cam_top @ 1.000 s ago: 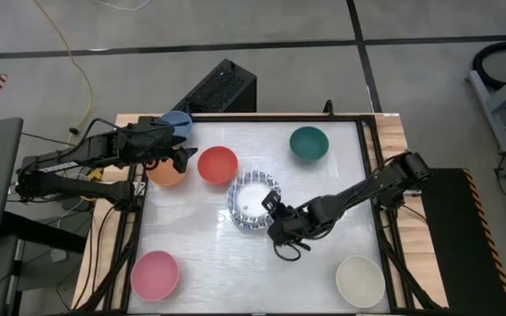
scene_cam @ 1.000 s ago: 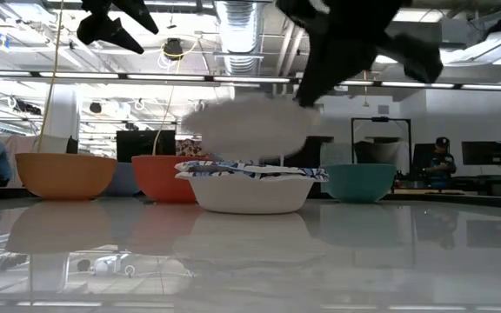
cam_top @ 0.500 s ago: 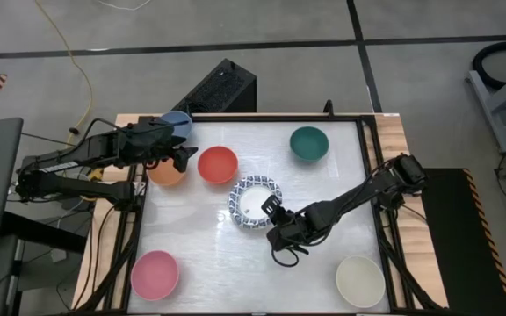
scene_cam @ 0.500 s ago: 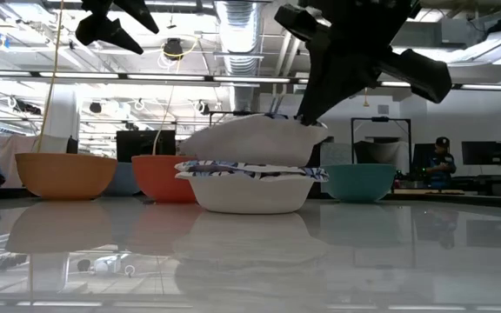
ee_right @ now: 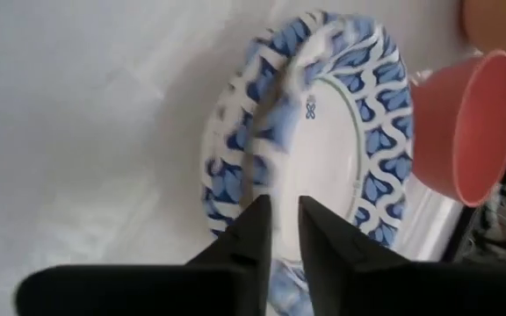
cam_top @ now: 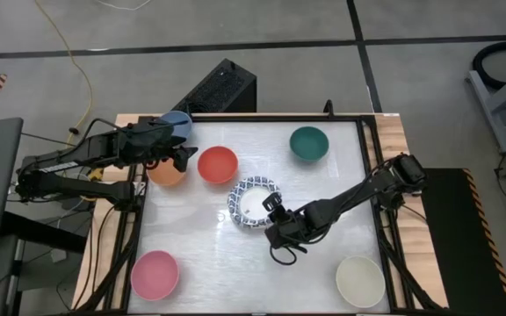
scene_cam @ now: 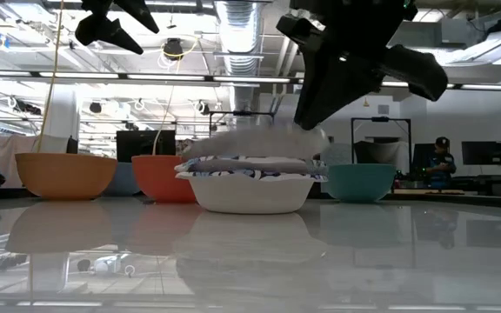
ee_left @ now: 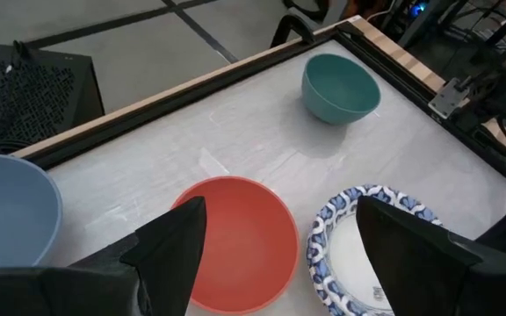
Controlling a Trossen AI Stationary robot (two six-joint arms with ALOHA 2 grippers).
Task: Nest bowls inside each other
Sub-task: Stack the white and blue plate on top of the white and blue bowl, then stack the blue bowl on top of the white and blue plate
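A stack of white bowls with blue patterned rims (cam_top: 251,200) stands mid-table. Its top bowl (scene_cam: 250,143) is tilted over the stack and shows blurred. My right gripper (ee_right: 284,215) hovers over the stack's near-right rim, fingers slightly apart and slanting down. My left gripper (ee_left: 275,254) hangs open, high above the gap between the orange bowl (cam_top: 167,171) and the red bowl (cam_top: 217,165). Single bowls rest on their bases: blue (cam_top: 176,123), dark green (cam_top: 309,143), pink (cam_top: 155,274), cream (cam_top: 359,280).
A raised dark frame (cam_top: 369,149) borders the white tabletop. A black box (cam_top: 222,86) sits beyond the far edge. Bare tabletop lies between the pink and cream bowls at the near side. People stand in the room far behind the table.
The top patterned bowl hung tilted over the stack, its right rim up at my right gripper. It has come partway down and is still tilted, blurred from moving.
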